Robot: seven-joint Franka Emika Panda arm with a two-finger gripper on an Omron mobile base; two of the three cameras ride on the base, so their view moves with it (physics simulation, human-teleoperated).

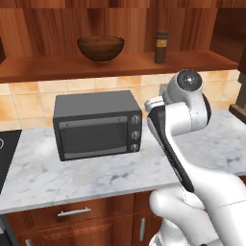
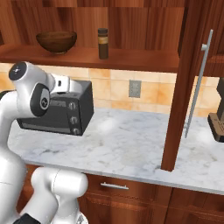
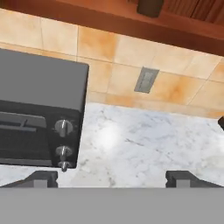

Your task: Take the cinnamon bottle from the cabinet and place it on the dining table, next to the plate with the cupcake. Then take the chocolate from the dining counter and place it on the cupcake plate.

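Note:
The cinnamon bottle (image 1: 161, 46) (image 2: 103, 43), small and dark brown, stands upright on the plank shelf of the reddish wood cabinet (image 1: 48, 67) (image 2: 131, 59). In the hand view its base (image 3: 150, 6) is at the top edge. My gripper (image 3: 113, 179) is open, its two dark tips wide apart with nothing between them. It hangs over the marble counter (image 3: 144, 144), below the shelf and just right of the toaster oven. The arm's white wrist (image 1: 153, 103) (image 2: 65, 83) sits in front of the oven. The dining table, plate, cupcake and chocolate are out of view.
A grey toaster oven (image 1: 96, 125) (image 2: 65, 111) (image 3: 39, 113) stands on the counter under the shelf. A round wooden bowl (image 1: 101, 48) (image 2: 56, 40) sits left of the bottle. The open cabinet door (image 2: 183, 87) with a long handle hangs at the right. A wall outlet (image 3: 145, 80) is in the tiles.

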